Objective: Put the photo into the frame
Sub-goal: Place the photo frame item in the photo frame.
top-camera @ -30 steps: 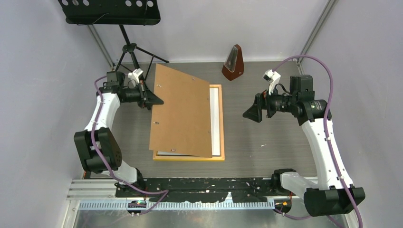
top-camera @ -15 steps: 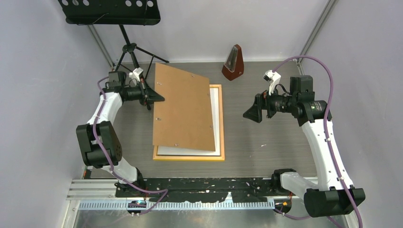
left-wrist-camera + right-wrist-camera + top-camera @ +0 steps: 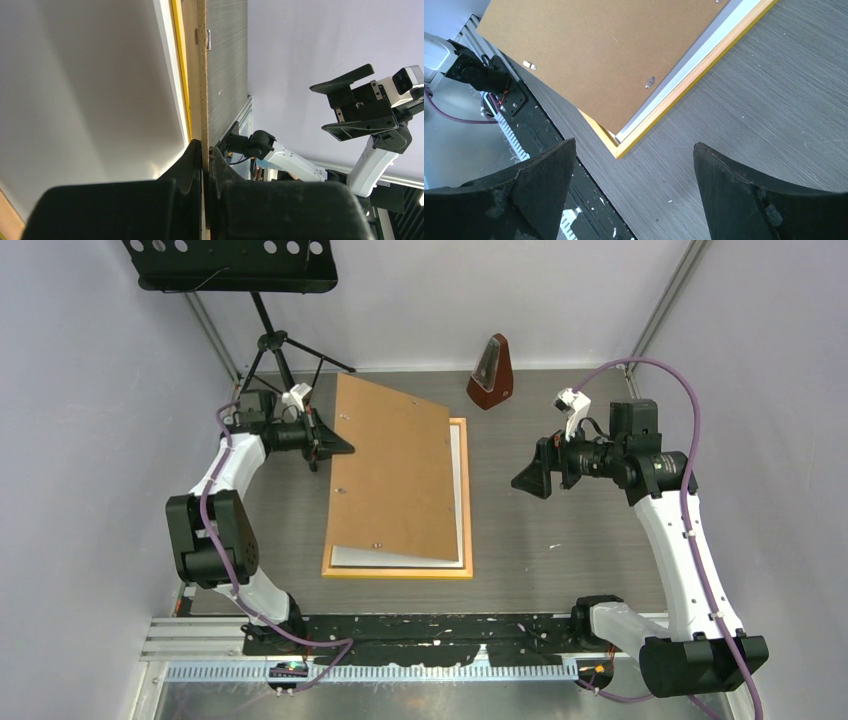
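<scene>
Yellow-orange wood is what I look for first: the large rectangular frame of thin strips (image 3: 400, 572) lies flat on the grey table (image 3: 540, 540), between the two arms. Inside it is a flat white sheet (image 3: 355, 558), which I take to be the photo lying face down. Its printed side is not visible, so I cannot confirm that. Over both slants the plain brown fibreboard backing sheet (image 3: 395, 470), with its left edge raised and its right edge down on the frame. It is also twisted out of square with the strips. My left claw (image 3: 205, 150) is clamped tight on that raised edge, the board pinched thin between its fingers. My right claw (image 3: 632, 145) hangs spread wide and empty, well off to the right of the frame. The risk I see is the skew. Lowered as it sits, a corner of the board could land on a wooden strip instead of dropping into the recess, or its small metal tabs could catch. The low edge could also scrape the white sheet and push it out of place. A pinch that narrow may let the board pivot or slip, and the right claw is too far off to steady it.
</scene>
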Controlling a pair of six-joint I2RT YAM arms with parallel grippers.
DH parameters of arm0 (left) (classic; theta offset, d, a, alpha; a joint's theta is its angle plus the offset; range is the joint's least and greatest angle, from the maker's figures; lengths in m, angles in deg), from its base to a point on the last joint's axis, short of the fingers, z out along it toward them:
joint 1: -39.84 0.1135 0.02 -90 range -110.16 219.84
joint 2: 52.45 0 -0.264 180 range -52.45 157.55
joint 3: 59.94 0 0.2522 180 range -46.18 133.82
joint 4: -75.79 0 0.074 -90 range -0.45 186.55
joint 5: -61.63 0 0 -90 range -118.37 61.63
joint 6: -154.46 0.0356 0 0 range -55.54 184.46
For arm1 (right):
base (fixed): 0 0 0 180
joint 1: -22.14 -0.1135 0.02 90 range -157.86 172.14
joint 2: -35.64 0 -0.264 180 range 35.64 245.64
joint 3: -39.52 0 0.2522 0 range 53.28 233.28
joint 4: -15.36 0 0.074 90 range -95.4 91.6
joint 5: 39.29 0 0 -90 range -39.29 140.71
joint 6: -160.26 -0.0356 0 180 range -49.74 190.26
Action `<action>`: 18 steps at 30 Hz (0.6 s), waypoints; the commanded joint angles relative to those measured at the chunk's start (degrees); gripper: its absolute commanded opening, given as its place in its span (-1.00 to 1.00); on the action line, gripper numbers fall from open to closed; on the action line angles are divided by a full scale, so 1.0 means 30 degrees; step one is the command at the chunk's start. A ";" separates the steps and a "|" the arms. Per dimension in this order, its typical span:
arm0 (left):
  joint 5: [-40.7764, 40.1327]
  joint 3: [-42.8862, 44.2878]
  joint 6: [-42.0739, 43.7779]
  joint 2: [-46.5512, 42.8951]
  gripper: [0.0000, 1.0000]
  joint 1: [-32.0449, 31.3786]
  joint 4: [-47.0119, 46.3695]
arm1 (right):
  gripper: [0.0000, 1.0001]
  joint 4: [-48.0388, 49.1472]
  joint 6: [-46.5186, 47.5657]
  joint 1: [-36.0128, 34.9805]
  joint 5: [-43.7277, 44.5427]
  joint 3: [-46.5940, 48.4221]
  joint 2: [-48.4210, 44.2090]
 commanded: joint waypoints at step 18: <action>0.1799 -0.0095 -0.0626 0.0601 -1.00 -0.0447 -0.1325 | 0.86 0.0577 -0.0119 0.0140 -0.0020 -0.0152 -0.0357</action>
